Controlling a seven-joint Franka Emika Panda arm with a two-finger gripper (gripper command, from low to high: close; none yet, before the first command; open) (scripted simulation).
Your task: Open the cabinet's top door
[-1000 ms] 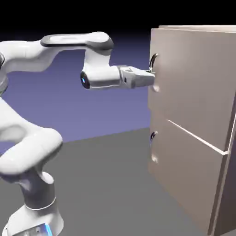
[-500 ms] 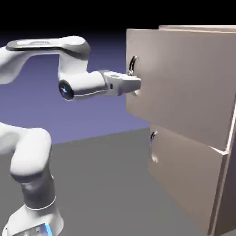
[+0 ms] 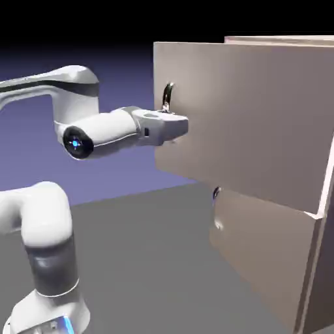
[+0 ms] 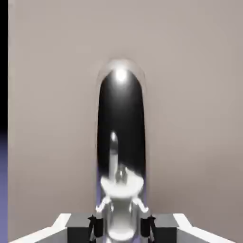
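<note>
The tall beige-grey cabinet (image 3: 274,261) stands at the exterior view's right. Its top door (image 3: 248,124) is swung well out from the cabinet body, its free edge toward the left. The door's arched dark metal handle (image 3: 167,96) sits near that free edge, and my gripper (image 3: 177,125) is shut on the handle's lower part. In the hand view the handle (image 4: 120,128) rises as a shiny dark arch against the door panel (image 4: 194,95), with both fingertips (image 4: 97,225) pressed against its base.
The lower door (image 3: 261,261) stays flush with the cabinet, its shorter handle (image 3: 216,194) just below the opened panel. My arm's elbow and forearm (image 3: 98,134) stretch across the left of the exterior view over the grey floor (image 3: 150,261).
The top door has swung steadily further open, its handle edge moving left in the exterior view. My gripper went with it, holding the handle, and the arm folded back.
</note>
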